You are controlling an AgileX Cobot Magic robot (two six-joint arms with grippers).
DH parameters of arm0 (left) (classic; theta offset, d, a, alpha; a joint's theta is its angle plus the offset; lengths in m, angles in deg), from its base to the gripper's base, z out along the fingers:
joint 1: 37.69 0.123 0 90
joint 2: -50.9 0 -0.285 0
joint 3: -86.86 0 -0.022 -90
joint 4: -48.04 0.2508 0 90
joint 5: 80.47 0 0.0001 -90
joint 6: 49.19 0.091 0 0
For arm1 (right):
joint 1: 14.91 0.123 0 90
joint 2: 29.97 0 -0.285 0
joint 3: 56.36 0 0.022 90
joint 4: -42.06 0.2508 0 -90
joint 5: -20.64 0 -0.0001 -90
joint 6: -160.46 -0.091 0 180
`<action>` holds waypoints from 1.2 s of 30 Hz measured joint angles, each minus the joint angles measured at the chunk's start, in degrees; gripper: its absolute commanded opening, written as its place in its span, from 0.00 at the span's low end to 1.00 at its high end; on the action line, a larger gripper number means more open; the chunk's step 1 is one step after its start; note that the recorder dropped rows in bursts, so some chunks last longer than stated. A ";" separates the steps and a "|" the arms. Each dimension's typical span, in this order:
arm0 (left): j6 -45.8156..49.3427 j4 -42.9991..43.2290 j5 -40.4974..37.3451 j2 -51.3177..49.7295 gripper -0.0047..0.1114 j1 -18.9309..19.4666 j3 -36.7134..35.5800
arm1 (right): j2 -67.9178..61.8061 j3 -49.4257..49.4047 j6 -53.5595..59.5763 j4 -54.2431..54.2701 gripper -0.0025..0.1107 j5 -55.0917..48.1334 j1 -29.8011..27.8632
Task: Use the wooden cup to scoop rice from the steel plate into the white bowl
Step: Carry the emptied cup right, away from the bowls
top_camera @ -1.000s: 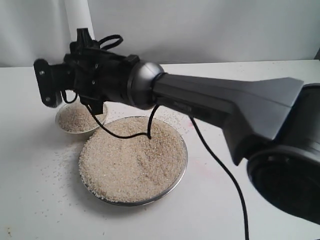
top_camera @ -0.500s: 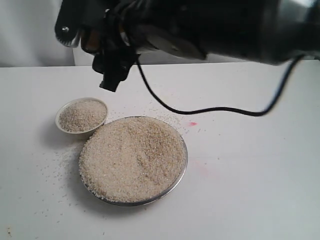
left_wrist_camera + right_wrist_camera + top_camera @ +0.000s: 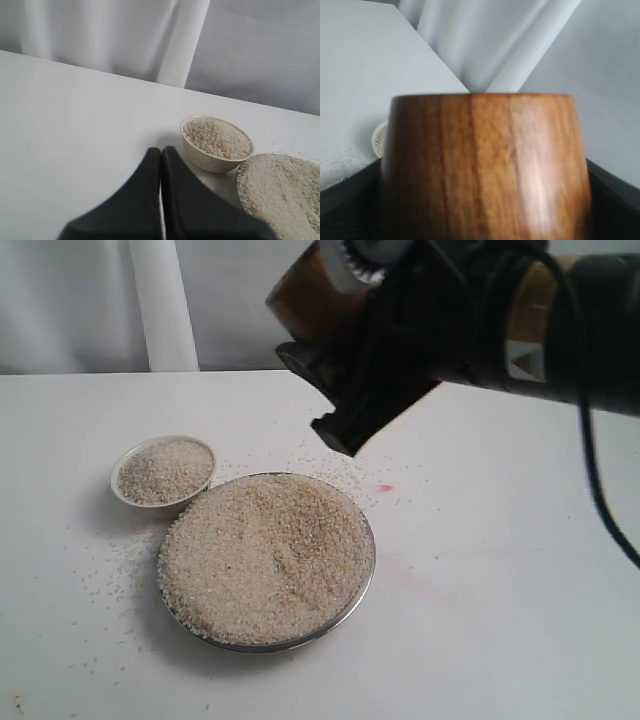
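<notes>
White surface point(image 3: 500, 620) carries the steel plate point(image 3: 371, 552), heaped with rice point(image 3: 265, 560). The white bowl point(image 3: 202, 157) sits just beside the plate's rim at ten o'clock and is filled with grains too. Above the plate's one o'clock, the right tool point(image 3: 482, 210) is clamped on the wooden cup point(image 3: 485, 150), while the left tool point(image 3: 161, 150) has its fingers pressed together.

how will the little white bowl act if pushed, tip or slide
The white bowl looks low and broad, so it would probably slide rather than tip. Its rice is heaped to the rim, so a jolt would likely shed grains. Filled like that, it is probably heavy for its size.
</notes>
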 measured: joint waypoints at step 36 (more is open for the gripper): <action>0.00 0.00 0.00 0.00 0.04 0.00 0.00 | -9.10 -39.29 8.56 23.63 0.02 58.73 -20.35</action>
